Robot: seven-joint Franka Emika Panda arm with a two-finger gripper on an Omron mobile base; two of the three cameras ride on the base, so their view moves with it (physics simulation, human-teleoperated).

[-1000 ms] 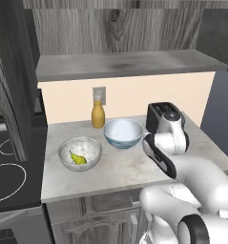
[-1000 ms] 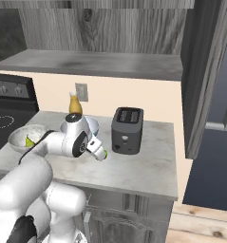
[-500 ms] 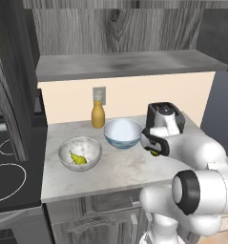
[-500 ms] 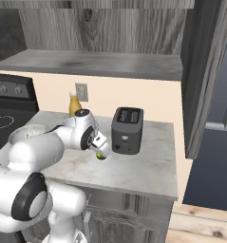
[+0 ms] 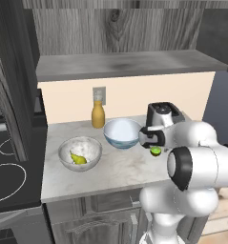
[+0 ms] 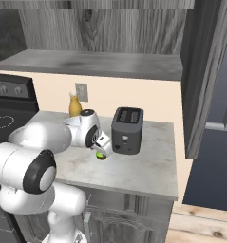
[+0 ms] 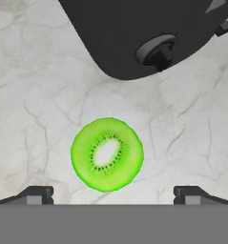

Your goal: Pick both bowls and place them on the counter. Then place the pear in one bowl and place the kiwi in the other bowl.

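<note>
Lime-green kiwi (image 7: 107, 154), grey-white marbled counter (image 7: 29, 86), black toaster (image 7: 149, 33)

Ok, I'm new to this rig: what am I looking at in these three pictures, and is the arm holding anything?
A white robot arm works at a kitchen counter. Two pictures come from cameras behind it, left and right; the third looks down from its hand. The end effector hangs open just above the kiwi, beside the black toaster, holding nothing. On the counter: a marbled bowl with the pear inside, an empty blue bowl, and an orange bottle.
</note>
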